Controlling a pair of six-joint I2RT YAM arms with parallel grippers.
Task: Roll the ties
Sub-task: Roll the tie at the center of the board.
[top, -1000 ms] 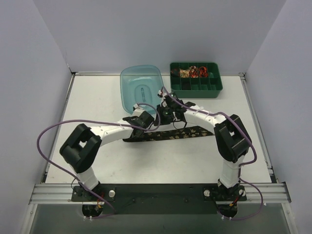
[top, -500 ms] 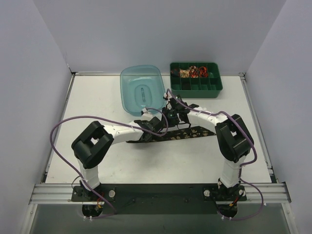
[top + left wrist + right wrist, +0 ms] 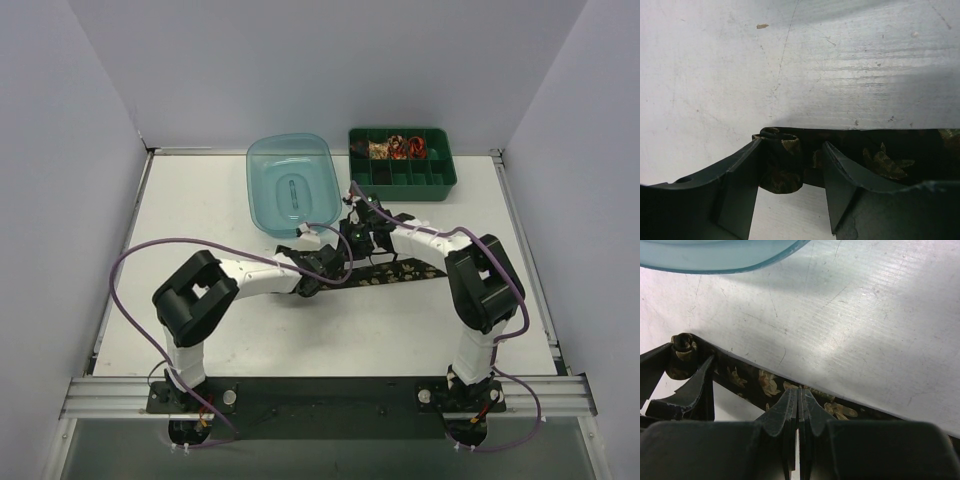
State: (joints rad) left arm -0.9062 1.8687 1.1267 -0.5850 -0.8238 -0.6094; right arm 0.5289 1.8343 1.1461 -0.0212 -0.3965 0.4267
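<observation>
Both arms reach inward, wrists low over the middle of the white table (image 3: 200, 210). The left gripper (image 3: 791, 145) stands spread around the coiled end of the long black fabric necktie with gold-tan flowers (image 3: 782, 170), the coil against one finger. The right gripper (image 3: 799, 392) is pressed together at the flat band's edge; I cannot tell whether it pinches the cloth.

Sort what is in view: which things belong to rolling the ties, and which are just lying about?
Job in hand:
- tie flat on the table
- its rolled end
- left gripper
- right gripper
- rolled ties in the green tray

Lying about:
- blue tub
- purple cables
</observation>
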